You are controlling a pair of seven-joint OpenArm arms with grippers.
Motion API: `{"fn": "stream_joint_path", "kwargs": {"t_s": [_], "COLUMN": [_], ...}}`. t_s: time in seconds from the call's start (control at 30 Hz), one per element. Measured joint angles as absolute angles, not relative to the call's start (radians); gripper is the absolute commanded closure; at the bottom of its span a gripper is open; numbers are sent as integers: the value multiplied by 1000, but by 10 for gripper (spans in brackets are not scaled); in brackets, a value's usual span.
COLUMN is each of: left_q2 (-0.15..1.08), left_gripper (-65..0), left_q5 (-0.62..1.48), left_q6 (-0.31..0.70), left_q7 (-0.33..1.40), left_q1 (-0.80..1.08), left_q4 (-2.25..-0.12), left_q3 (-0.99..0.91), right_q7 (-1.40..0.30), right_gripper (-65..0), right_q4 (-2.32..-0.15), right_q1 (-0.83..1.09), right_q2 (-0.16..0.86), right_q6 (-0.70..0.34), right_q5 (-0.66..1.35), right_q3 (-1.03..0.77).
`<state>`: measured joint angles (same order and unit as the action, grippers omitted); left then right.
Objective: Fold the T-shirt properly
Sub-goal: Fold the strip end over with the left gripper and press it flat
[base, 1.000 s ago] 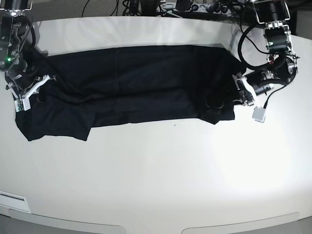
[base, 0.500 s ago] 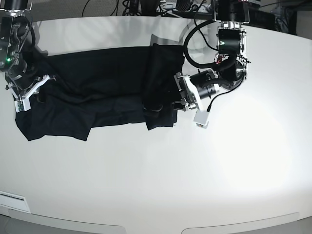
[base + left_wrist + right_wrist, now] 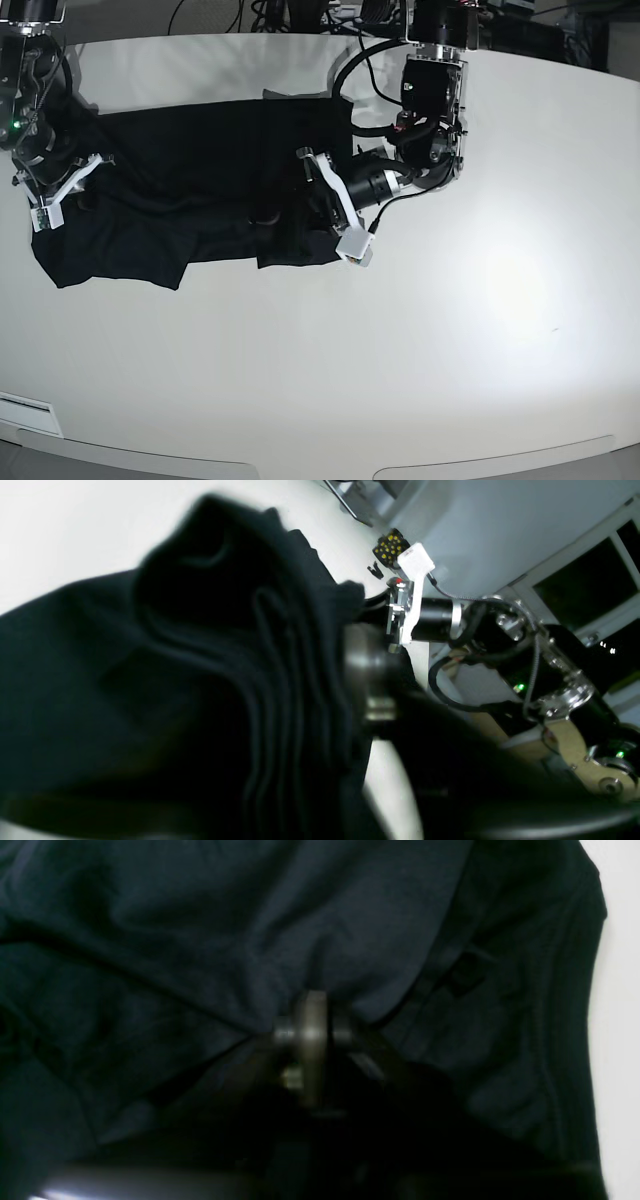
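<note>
The black T-shirt lies across the back left of the white table. Its right end is lifted and doubled over toward the left. My left gripper is slightly open at that folded right end; in the left wrist view one finger is pressed into bunched cloth. My right gripper is shut on the shirt's left end; in the right wrist view the fingers pinch a pleat of the cloth.
Cables and equipment lie along the table's back edge. A white strip sits at the front left corner. The right arm with its white camera mount shows in the left wrist view.
My left gripper has carried the shirt's right end well to the left, so the shirt now lies much shorter. The right arm has not moved.
</note>
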<state>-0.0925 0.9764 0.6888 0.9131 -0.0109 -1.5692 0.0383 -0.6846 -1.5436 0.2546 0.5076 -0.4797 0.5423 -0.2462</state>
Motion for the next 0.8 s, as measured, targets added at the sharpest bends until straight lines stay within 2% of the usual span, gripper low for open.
{"fn": "stream_joint_path", "kwargs": {"t_s": [0.07, 0.23, 0.4, 0.47, 0.53, 0.57, 0.6, 0.7, 0.8], "left_q2": [-94, -94, -95, -96, -97, -99, -101, -104, -99], "left_gripper": [-382, -380, -375, -375, -368, -336, -274, 0, 0], "left_q5": [975, 975, 979, 978, 974, 966, 949, 920, 919], "left_q6": [689, 661, 500, 505, 557, 582, 583, 584, 580], "left_q7": [915, 915, 840, 867, 908, 928, 926, 923, 908], "left_q1": [-11, -11, -11, -10, -10, -11, -11, -11, -11], "left_q4": [-1569, -1569, -1569, -1569, -1569, -1569, -1569, -1569, -1569], "left_q3": [38, 38, 38, 38, 53, 57, 57, 4, -63], "right_q7": [-685, -688, -688, -688, -688, -689, -697, -727, -735], "right_gripper": [-282, -283, -283, -283, -283, -283, -283, -283, -264], "right_q4": [-1544, -1543, -1543, -1543, -1543, -1543, -1543, -1542, -1538], "right_q1": [255, 255, 255, 255, 254, 253, 249, 229, 215], "right_q2": [509, 509, 509, 509, 510, 510, 510, 512, 509], "right_q6": [-479, -479, -479, -479, -480, -480, -482, -489, -490], "right_q5": [542, 542, 542, 542, 542, 542, 542, 541, 541], "right_q3": [-247, -247, -247, -247, -247, -247, -247, -247, -245]}}
